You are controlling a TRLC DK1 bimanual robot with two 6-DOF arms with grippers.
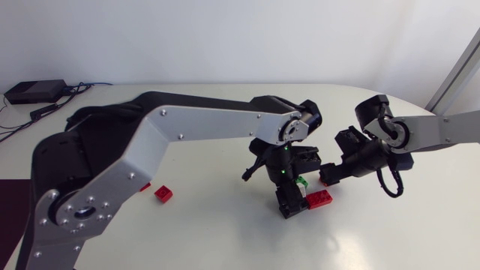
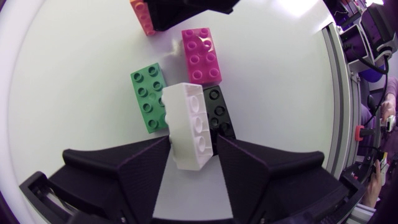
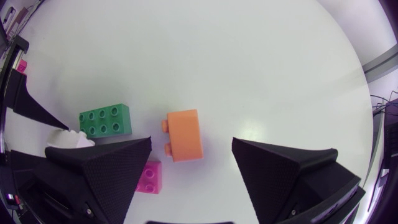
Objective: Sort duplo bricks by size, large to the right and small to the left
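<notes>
1. Head view: the tabletop (image 1: 225, 232) is lit brightly and evenly from overhead, with no hard-edged shadows.
2. The left arm (image 1: 195, 124) throws a soft, diffuse shadow on the tabletop under it. Its silver links catch the light and its black joints stay dark.
3. A green lamp (image 1: 285, 157) glows at that arm's wrist.
4. Left wrist view: a glare patch (image 2: 298, 7) sits at the tabletop's far edge. The white brick (image 2: 189, 127) is very bright.
5. Right wrist view: a pale hotspot (image 3: 255, 132) lies beside the orange brick (image 3: 185, 135).
</notes>
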